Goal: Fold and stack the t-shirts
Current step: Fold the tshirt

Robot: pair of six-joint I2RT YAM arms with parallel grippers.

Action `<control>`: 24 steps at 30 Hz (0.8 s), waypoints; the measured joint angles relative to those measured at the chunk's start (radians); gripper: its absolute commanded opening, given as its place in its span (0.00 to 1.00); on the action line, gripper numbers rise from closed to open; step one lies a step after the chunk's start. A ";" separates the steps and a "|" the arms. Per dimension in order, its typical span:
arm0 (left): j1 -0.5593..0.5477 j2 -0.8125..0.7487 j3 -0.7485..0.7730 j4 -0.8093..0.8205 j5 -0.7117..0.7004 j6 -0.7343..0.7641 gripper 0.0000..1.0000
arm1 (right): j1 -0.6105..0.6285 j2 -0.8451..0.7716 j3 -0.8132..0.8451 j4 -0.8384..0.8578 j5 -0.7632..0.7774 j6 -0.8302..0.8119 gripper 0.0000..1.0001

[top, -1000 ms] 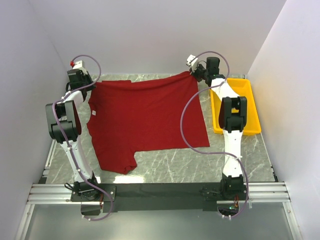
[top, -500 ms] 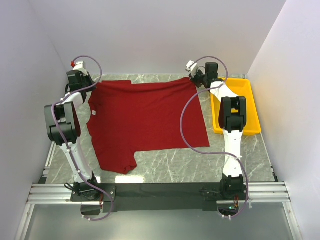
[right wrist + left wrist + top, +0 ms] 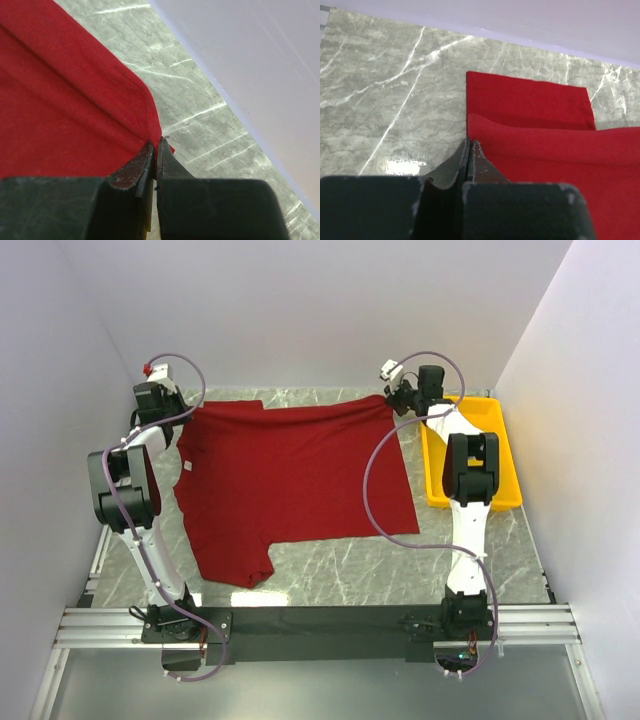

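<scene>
Your right gripper, shifted slightly since a second ago, and the left gripper (image 3: 470, 146) are pinched shut on the far corners of the plain maroon cloth t-shirt (image 3: 300, 475), spread across the grey marble table (image 3: 340, 580); overstretching could slip a corner free.

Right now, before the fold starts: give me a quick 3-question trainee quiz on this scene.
1. True or false: the left end effector and the right end effector are each shut on the far edge of the t-shirt.
2. In the top view, the yellow tray sits: A) left of the t-shirt, B) right of the t-shirt, C) under the t-shirt.
3. Fill in: the collar faces the ___ arm's side of the table.

Key: 1 true; 2 B; 3 left.
</scene>
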 measured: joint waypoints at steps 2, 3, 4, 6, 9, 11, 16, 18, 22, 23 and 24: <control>0.000 -0.005 -0.013 0.000 0.000 0.001 0.01 | -0.005 -0.008 -0.006 0.002 -0.013 0.008 0.00; 0.000 -0.007 -0.020 0.000 0.000 0.002 0.01 | -0.007 -0.015 -0.014 0.002 -0.018 0.011 0.00; 0.000 -0.010 -0.027 0.000 0.000 0.003 0.01 | -0.009 -0.022 -0.020 0.001 -0.024 0.014 0.00; 0.000 -0.016 -0.039 0.000 0.000 0.008 0.01 | -0.012 -0.034 -0.027 0.001 -0.035 0.020 0.00; 0.000 -0.021 -0.048 -0.003 -0.004 0.013 0.01 | -0.014 -0.048 -0.032 0.001 -0.051 0.026 0.00; 0.000 -0.023 -0.051 -0.005 -0.010 0.019 0.01 | -0.016 -0.058 -0.037 0.001 -0.063 0.026 0.00; 0.000 -0.026 -0.052 -0.021 -0.028 0.027 0.01 | -0.021 -0.084 -0.074 -0.014 -0.093 0.022 0.00; 0.000 -0.026 -0.052 -0.022 -0.036 0.029 0.01 | -0.022 -0.089 -0.087 -0.022 -0.098 0.016 0.00; 0.000 -0.027 -0.052 -0.029 -0.051 0.037 0.01 | -0.022 -0.093 -0.105 -0.040 -0.099 0.001 0.00; 0.000 -0.027 -0.052 -0.032 -0.055 0.039 0.01 | -0.023 -0.093 -0.109 -0.040 -0.099 -0.003 0.00; 0.000 -0.028 -0.052 -0.038 -0.062 0.042 0.01 | -0.023 -0.094 -0.113 -0.044 -0.099 -0.005 0.00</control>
